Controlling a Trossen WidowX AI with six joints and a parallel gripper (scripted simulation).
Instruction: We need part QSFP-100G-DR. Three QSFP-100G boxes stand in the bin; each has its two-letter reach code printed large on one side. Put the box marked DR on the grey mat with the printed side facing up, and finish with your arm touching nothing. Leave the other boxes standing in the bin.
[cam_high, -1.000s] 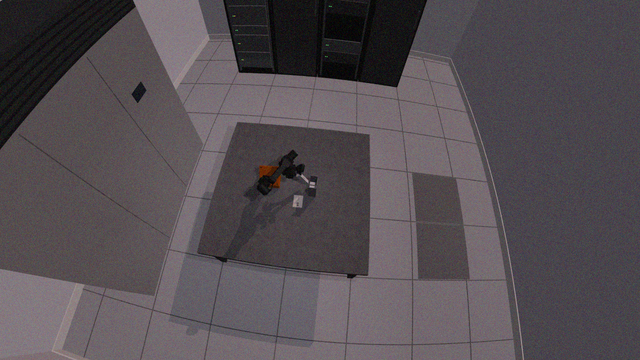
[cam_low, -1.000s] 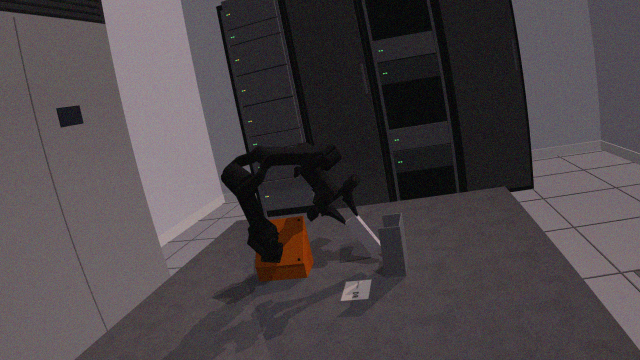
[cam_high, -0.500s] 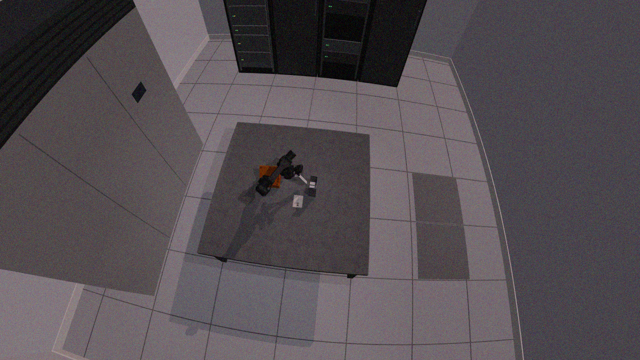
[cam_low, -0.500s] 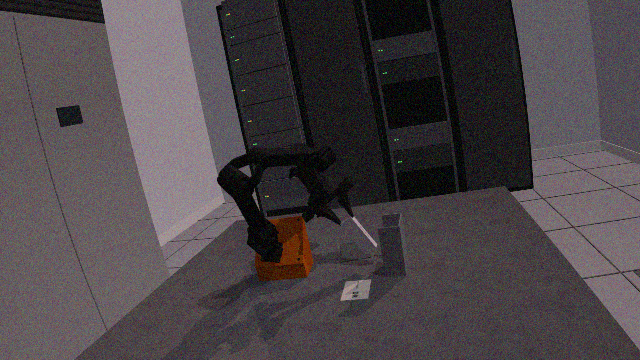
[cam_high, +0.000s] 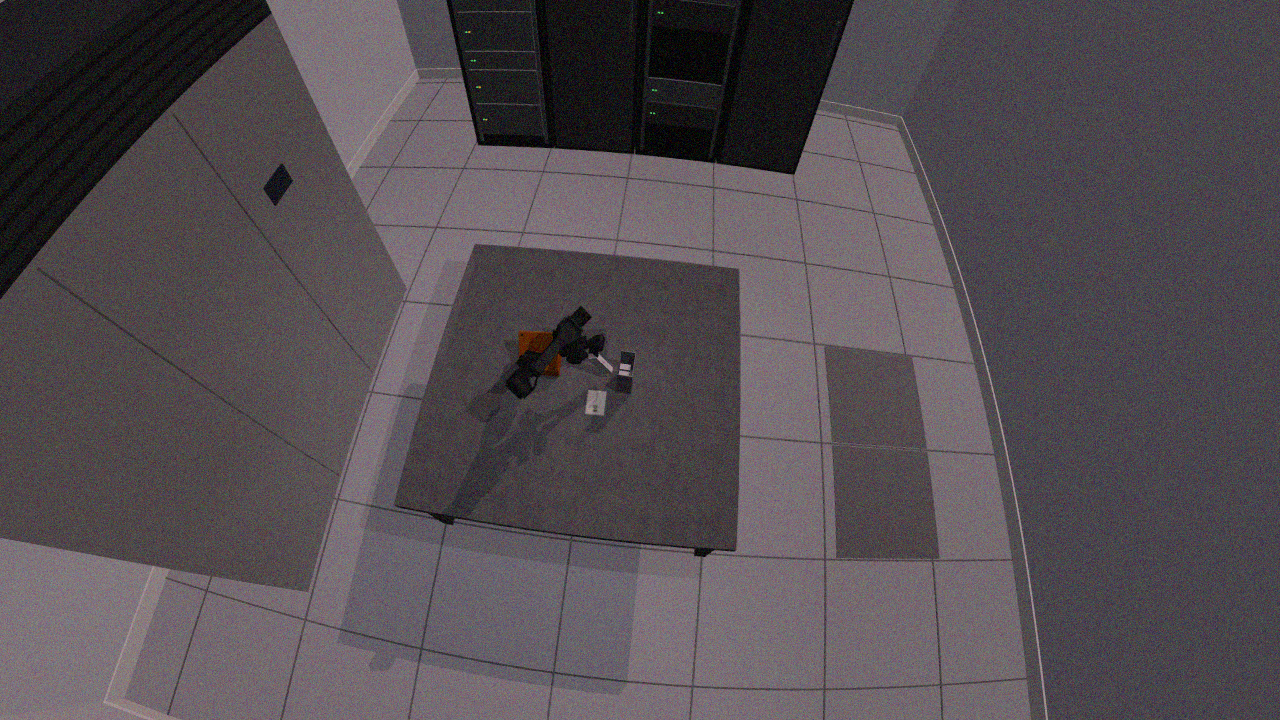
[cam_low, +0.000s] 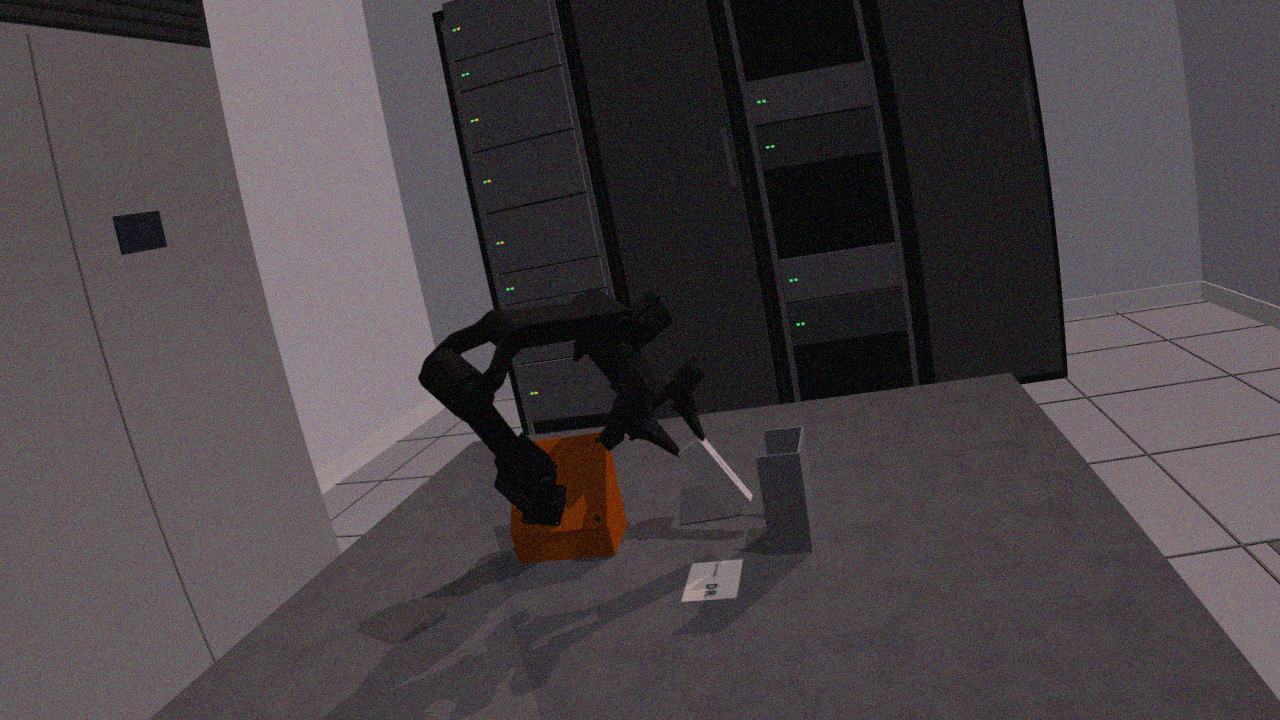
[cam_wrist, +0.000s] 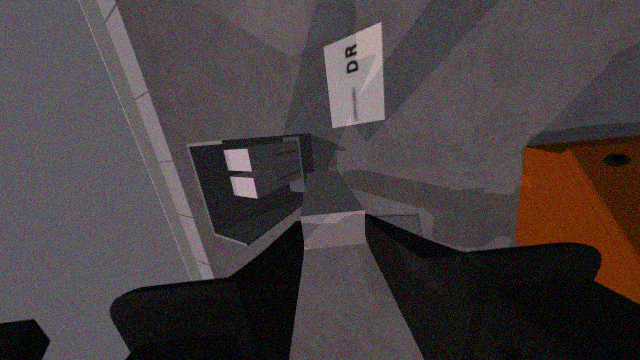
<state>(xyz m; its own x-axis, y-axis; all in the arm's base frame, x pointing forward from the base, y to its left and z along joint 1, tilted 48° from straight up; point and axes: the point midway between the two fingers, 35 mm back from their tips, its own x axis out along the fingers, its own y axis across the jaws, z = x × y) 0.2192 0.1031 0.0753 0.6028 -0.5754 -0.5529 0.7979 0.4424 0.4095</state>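
A tall grey open-topped bin blocks one side; above the flat white rectangular card lies open room.

One grey box with a pale edge slants in the pincer, its code unseen. Two pale-ended boxes stand in the tall grey bin, right of the mat.

My arm arches up from its base and over, its wrist angled steeply down toward four o'clock in the exterior view. I have the gripper tilted, its black fingers parted and closed firmly on a box.
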